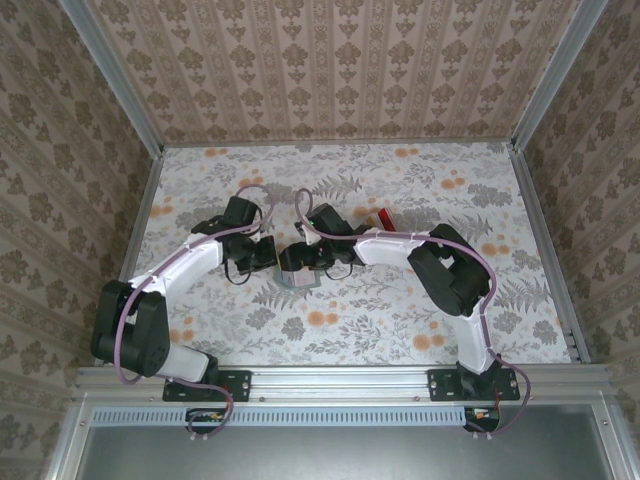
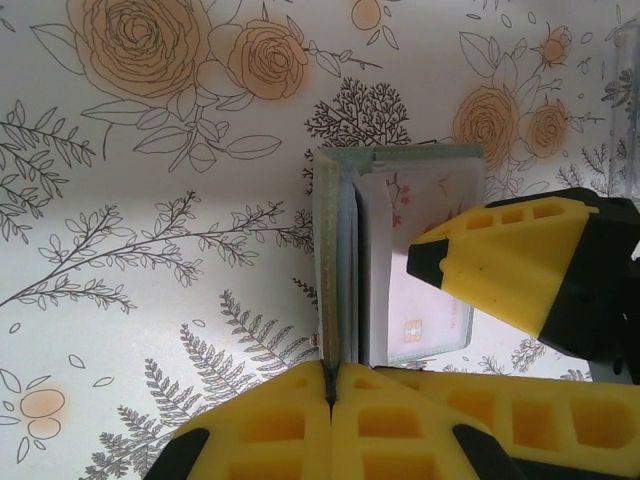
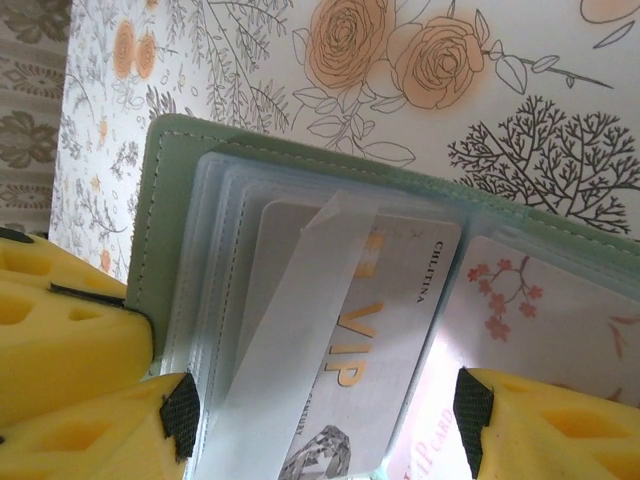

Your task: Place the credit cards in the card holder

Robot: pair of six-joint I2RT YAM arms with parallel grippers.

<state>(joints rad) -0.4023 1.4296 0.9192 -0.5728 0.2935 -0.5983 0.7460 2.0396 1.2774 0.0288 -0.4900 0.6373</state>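
Card holder (image 1: 300,281) lay open midway between the table's (image 1: 420,330) side edges, nearer its front edge; left pincer (image 2: 330,378) was clamped shut on its cover, evidently to steady it; right pincer (image 3: 325,415) stood open astride a pale card (image 3: 400,290) lodged in a sleeve, gripping nothing.

Soft, even light throughout; the surface (image 2: 120,235) shows faint grey shadows, clear sleeves (image 3: 290,330) catch glare, and nearby yellow pads (image 3: 560,430) blur.

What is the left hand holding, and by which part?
The card holder, pinched at the edge of its green cover by the shut left hand.
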